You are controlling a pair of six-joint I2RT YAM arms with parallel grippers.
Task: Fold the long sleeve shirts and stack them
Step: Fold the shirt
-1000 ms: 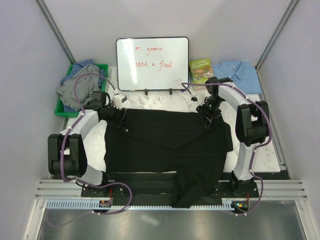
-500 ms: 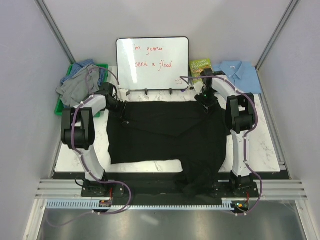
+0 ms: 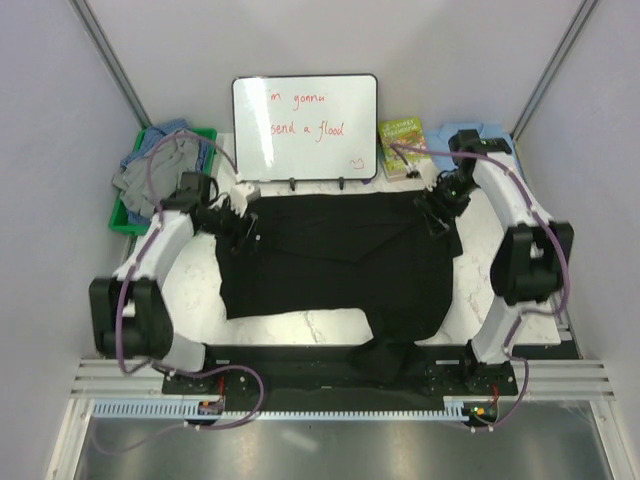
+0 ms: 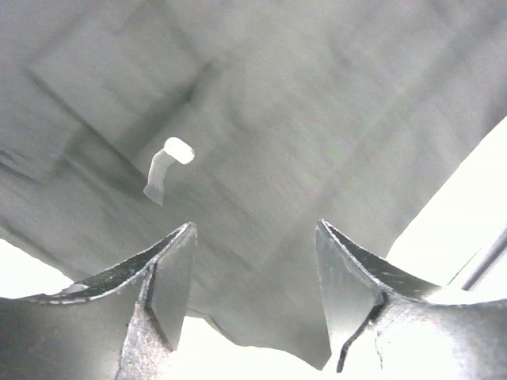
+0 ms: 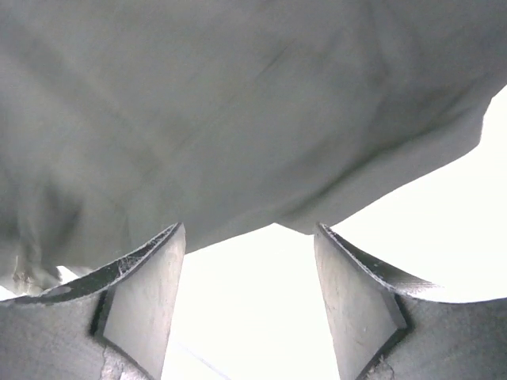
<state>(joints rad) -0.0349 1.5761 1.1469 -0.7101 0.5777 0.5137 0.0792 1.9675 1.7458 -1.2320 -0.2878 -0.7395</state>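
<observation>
Left jaws: released, the black shirt [image 3: 340,260] lying free beneath them.
Right jaws: released over its edge.
Change: we just let go; the shirt is spread on the surface and, we judge, ready for folding.

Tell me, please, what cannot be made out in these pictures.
- Top view: light blue shirt mostly hidden by the right arm.
- Top view: black shirt, near end lost against the dark base.
- Top view: book title too small.
- Both wrist views: table washed out white.
</observation>
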